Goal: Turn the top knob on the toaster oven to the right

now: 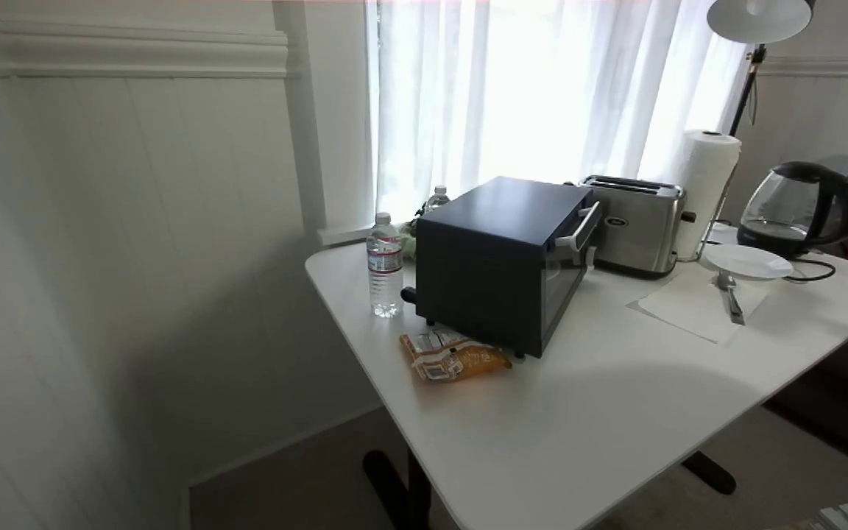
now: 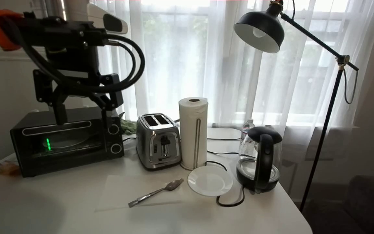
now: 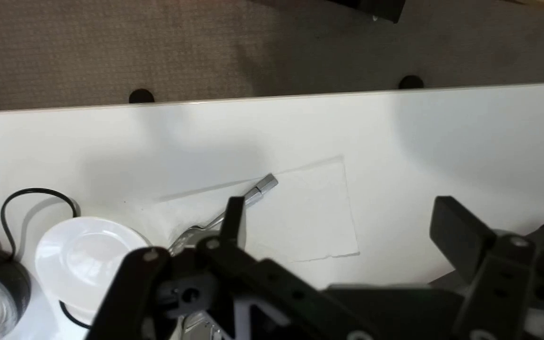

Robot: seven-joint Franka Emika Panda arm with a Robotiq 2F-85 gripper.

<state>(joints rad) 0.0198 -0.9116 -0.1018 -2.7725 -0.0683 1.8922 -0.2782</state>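
Observation:
The black box-shaped toaster oven stands on the table in both exterior views [image 1: 479, 272] [image 2: 60, 161]. Its front shows two ringed knobs at the right, the top knob [image 2: 113, 129] above the lower knob [image 2: 116, 148]. A long handle [image 2: 57, 127] runs along the top of its door. My gripper [image 2: 83, 123] points down, fingers wide apart, with nothing between them. In that exterior view one finger overlaps the oven front just left of the top knob; I cannot tell the gap. The wrist view shows the open gripper [image 3: 338, 203] over the table; the knobs are not visible there.
A silver slot toaster [image 2: 157, 143] and a paper towel roll [image 2: 193, 133] stand beside the oven. A plate [image 2: 210, 181], fork and spoon [image 2: 156, 192] and glass kettle [image 2: 261, 162] lie farther along. A water bottle [image 1: 385, 269] and orange bag [image 1: 453, 357] are by the oven's side.

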